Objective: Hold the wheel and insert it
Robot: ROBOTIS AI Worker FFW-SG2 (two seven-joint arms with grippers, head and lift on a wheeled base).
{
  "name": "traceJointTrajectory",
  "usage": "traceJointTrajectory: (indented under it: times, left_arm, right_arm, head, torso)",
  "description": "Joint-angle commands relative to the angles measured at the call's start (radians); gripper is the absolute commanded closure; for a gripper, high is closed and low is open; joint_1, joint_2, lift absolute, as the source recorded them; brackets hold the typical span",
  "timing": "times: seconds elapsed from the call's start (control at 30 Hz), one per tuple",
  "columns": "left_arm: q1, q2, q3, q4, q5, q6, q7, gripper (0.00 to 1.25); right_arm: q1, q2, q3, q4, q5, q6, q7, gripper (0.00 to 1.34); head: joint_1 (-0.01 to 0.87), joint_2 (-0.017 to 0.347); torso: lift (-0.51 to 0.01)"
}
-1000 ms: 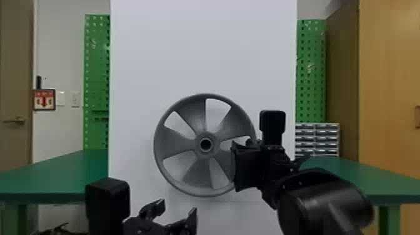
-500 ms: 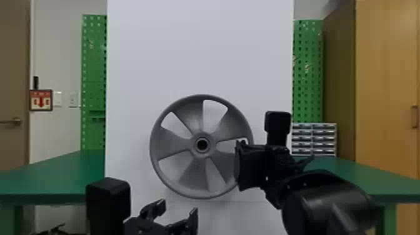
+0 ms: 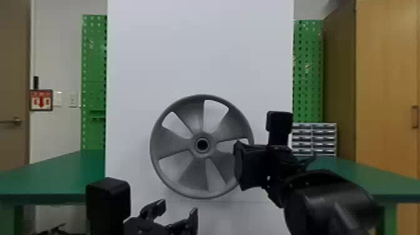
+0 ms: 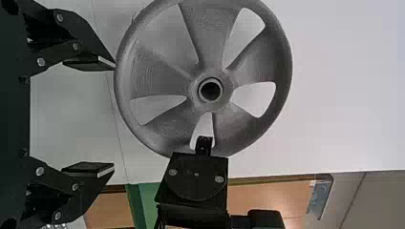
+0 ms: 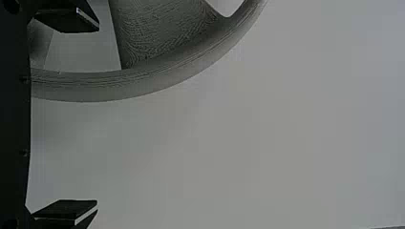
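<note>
For containers, I've got a small drawer unit [image 3: 314,139] off to the right in my head view, its fronts in two columns, and a tall wooden cabinet [image 3: 386,87] near it; I can't tell what either one holds. I count one grey wheel [image 3: 194,175], upright and facing me before the white panel [image 3: 200,47], with five spokes, five openings and one round hub hole [image 3: 202,144] in the middle. Two green tables [image 3: 53,173] flank the panel, one on each side, and there's one red sign [image 3: 41,100] on the wall at left. My left gripper [image 3: 178,208] sits low, below the wheel and a bit left of its hub, and its two fingers stand spread. My right gripper [image 3: 240,165] is at the wheel's right edge, overlapping it from where my head camera looks. The right wrist view tells me more there: both fingers are wide apart, with a stretch of the rim [image 5: 114,88] running through the space between them, unpinched, and fine lines on the spoke surface. My left wrist view adds the right gripper from the side, a fingertip [image 4: 204,143] showing against one opening. Whether that fingertip touches the wheel, I can't tell.
</note>
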Motion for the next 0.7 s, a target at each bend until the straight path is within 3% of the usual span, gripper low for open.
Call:
traceJointTrajectory:
  times: [0.0,0.33,0.67]
  left_arm:
    - [0.0,0.0,0.001,0.0,0.0,0.0,0.0,0.49]
    - [0.002,0.002,0.004,0.001,0.003,0.0,0.0,0.49]
    - [0.006,0.002,0.009,0.0,0.006,0.0,0.0,0.49]
  right_arm:
    - [-0.001,0.001,0.001,0.0,0.0,-0.003,0.002,0.0]
    - [0.006,0.001,0.004,-0.017,-0.007,-0.004,0.005,0.0]
    - [0.088,0.001,0.005,-0.222,-0.015,0.069,0.003,0.0]
  head:
    - [0.0,0.032]
    - [0.0,0.032]
    - [0.0,0.032]
  torso:
    - [-0.487]
    - [-0.487]
    - [-0.487]
